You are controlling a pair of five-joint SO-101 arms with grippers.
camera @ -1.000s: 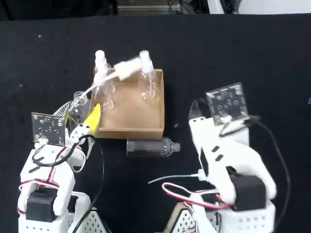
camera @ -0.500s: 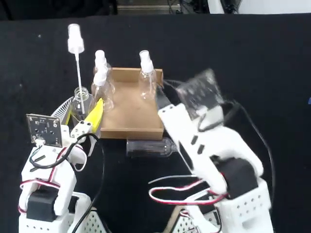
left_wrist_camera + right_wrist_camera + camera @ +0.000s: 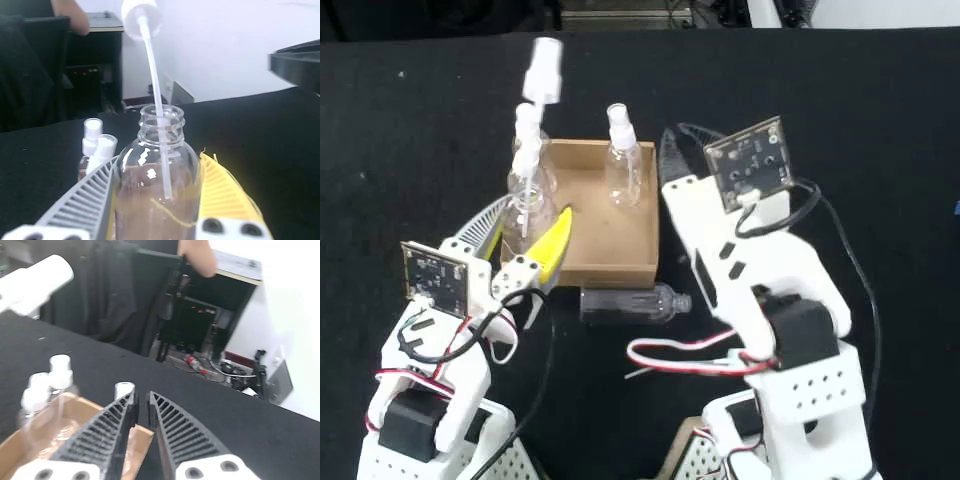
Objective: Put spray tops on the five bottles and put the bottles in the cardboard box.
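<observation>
The black counter (image 3: 840, 120) carries everything. My two white arms stand at its near side, the left arm (image 3: 430, 340) and the right arm (image 3: 760, 290).

The cardboard box (image 3: 610, 270) sits open in the middle, between my arms. My right jaws hang above its right wall. In the right wrist view the two black fingers (image 3: 107, 425) stand only a little apart, and nothing is between them.

My left jaws are closed on the sides of an open bottle (image 3: 525, 215), with the grey finger on one side and the yellow finger (image 3: 552, 250) on the other. This bottle is upright, just at the left wall of the box.

Another open bottle (image 3: 635, 303) lies on its side on the counter, just in front of the near wall of the box, with its neck pointing to my right.

One capped bottle (image 3: 623, 170) stands upright in the far part of the box. Two capped bottles (image 3: 527, 150) stand close together at the far left corner.

The spray top (image 3: 542, 82) is above the held bottle. Its thin tube (image 3: 157, 125) goes down through the neck into the bottle, tilted, and the white head is well above the neck, not seated. Neither of my jaws touches it.
</observation>
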